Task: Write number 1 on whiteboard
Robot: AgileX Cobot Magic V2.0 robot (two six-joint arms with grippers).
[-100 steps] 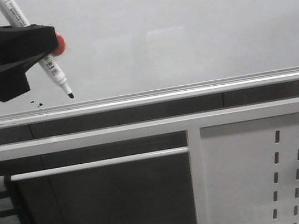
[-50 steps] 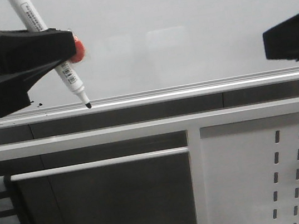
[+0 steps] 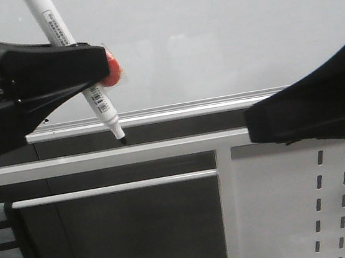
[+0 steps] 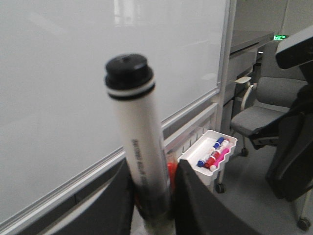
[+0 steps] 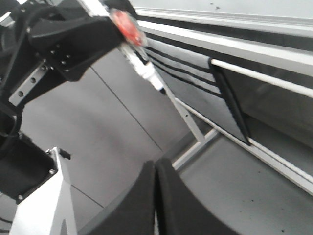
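Observation:
The whiteboard (image 3: 223,30) fills the upper half of the front view, and no number 1 shows on the part I see. My left gripper (image 3: 102,67) is shut on a white marker (image 3: 61,35) that leans top-left to bottom-right. Its black tip (image 3: 122,140) hangs below the board's silver rail (image 3: 221,104), off the writing surface. An orange-red blob (image 3: 112,72) sits by the fingertips. In the left wrist view the marker (image 4: 139,142) stands between the fingers (image 4: 193,196), its black end towards the camera. My right gripper (image 3: 253,123) comes in from the right, shut and empty; its pads (image 5: 146,186) are pressed together.
Below the rail are a white frame, a horizontal bar (image 3: 113,189) and a white panel with slot holes (image 3: 313,199). The left wrist view shows a white tray of coloured markers (image 4: 212,156) beside the board stand and a grey office chair (image 4: 264,112).
My left gripper has carried the marker right and down, so its tip dropped from the board's lower edge to below the rail. My right gripper has come further in from the right.

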